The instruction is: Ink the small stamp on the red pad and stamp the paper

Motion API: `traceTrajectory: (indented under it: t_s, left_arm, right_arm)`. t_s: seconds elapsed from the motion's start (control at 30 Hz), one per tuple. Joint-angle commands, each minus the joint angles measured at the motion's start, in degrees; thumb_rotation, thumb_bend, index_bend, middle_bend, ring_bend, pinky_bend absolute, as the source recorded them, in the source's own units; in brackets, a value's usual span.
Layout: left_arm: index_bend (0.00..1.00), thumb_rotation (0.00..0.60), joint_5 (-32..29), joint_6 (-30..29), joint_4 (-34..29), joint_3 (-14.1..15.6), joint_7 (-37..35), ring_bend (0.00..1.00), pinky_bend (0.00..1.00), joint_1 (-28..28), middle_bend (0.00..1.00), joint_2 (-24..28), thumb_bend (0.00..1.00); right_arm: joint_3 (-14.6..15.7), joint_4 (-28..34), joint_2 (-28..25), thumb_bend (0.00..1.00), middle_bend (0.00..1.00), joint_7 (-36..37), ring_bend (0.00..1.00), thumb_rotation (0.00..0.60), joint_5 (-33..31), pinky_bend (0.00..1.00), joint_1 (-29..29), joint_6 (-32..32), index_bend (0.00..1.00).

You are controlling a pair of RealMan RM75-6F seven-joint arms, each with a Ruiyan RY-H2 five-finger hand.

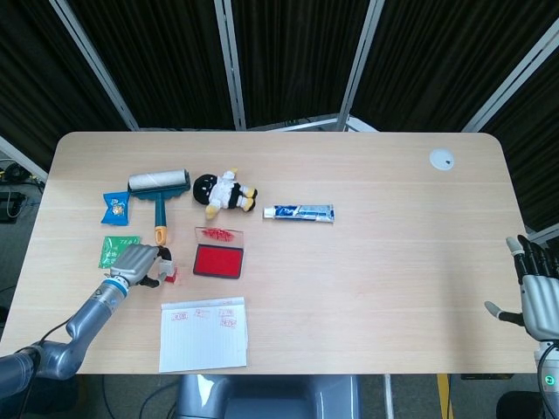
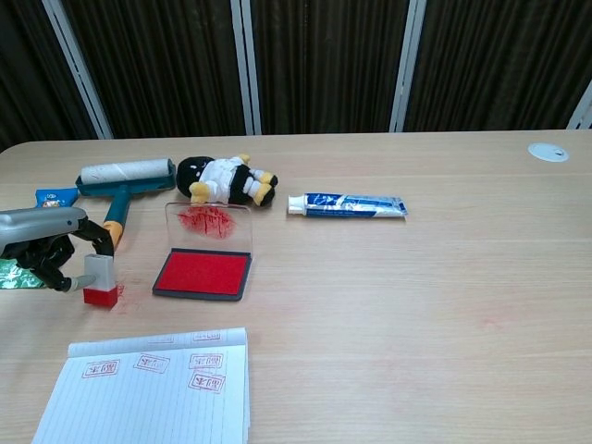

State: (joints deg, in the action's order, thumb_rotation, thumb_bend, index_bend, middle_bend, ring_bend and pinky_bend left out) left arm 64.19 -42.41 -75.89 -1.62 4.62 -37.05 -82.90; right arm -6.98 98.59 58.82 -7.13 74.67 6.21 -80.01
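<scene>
The small stamp (image 2: 100, 282) (image 1: 168, 274), white on top with a red base, stands upright on the table just left of the red ink pad (image 2: 203, 273) (image 1: 217, 261). My left hand (image 2: 42, 245) (image 1: 137, 260) holds the stamp from the left, fingers curled over its top. The pad's clear lid (image 2: 209, 227) stands open, smeared with red. The lined paper (image 2: 153, 387) (image 1: 203, 332) lies at the near edge with several red prints along its top. At the table's right side my right hand (image 1: 540, 292) hangs with fingers apart, holding nothing.
Behind the pad lie a lint roller (image 2: 123, 178), a plush doll (image 2: 222, 180) and a toothpaste tube (image 2: 347, 204). A blue packet (image 1: 115, 205) and a green packet (image 1: 115, 250) sit at the far left. A white disc (image 1: 442, 159) is at the back right.
</scene>
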Motion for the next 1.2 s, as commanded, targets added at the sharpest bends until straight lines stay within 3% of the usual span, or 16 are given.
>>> traceTrajectory:
  t_s: [0.03, 0.4, 0.7, 0.8, 0.93, 1.07, 1.13, 1.2]
  left_arm:
    - [0.4, 0.6, 0.47, -0.41, -1.03, 0.17, 0.14, 0.75, 0.82, 0.27, 0.34, 0.63, 0.35]
    - [0.39, 0.6, 1.65, -2.67, -6.07, 0.68, 1.71, 0.75, 0.82, 1.27, 0.31, 3.46, 0.34]
    - [0.34, 0.6, 2.97, -8.24, -12.64, 0.24, 2.85, 0.73, 0.81, 3.45, 0.26, 8.08, 0.12]
    - [0.31, 0.6, 4.5, -12.58, -15.63, -0.07, 2.59, 0.66, 0.76, 5.3, 0.2, 10.24, 0.02]
    - [0.22, 0.6, 8.87, -22.36, -18.52, 0.12, 2.56, 0.45, 0.54, 9.59, 0.09, 12.04, 0.0]
    - [0.07, 0.6, 12.8, -32.78, -22.15, 1.37, 1.19, 0.15, 0.18, 15.59, 0.0, 13.75, 0.0]
    - [0.03, 0.6, 14.43, -37.49, -23.55, 2.19, 2.25, 0.04, 0.07, 18.45, 0.0, 14.66, 0.0]
    - [0.01, 0.6, 15.29, -41.1, -24.82, 2.71, 3.36, 0.0, 0.01, 20.83, 0.0, 15.37, 0.0]
  right_arm:
    - [0.02, 0.13, -0.08, 0.0, 0.0, 0.1, 0.0, 0.6, 0.15, 0.0, -0.07, -0.15, 0.0]
    - [0.11, 0.78, -0.6, 0.0, 0.0, 0.76, 0.0, 0.6, 0.92, 0.0, -0.34, -0.74, 0.0]
    - [0.31, 1.99, -1.69, 0.0, 0.0, 2.45, 0.0, 0.6, 2.59, 0.0, -0.98, -2.02, 0.0]
    - [0.48, 2.38, -2.22, 0.0, 0.0, 3.38, 0.0, 0.6, 3.32, 0.0, -1.28, -2.44, 0.0]
    - [0.73, 2.69, -2.78, 0.0, 0.0, 4.44, 0.0, 0.6, 4.3, 0.0, -1.58, -2.86, 0.0]
    - [0.99, 3.07, -3.45, 0.0, 0.0, 5.92, 0.0, 0.6, 5.84, 0.0, -1.88, -3.57, 0.0]
    - [1.08, 3.12, -3.83, 0.0, 0.0, 6.86, 0.0, 0.6, 6.45, 0.0, -2.09, -3.95, 0.0]
    - [1.07, 3.04, -4.14, 0.0, 0.0, 7.76, 0.0, 0.6, 6.89, 0.0, -2.3, -4.41, 0.0]
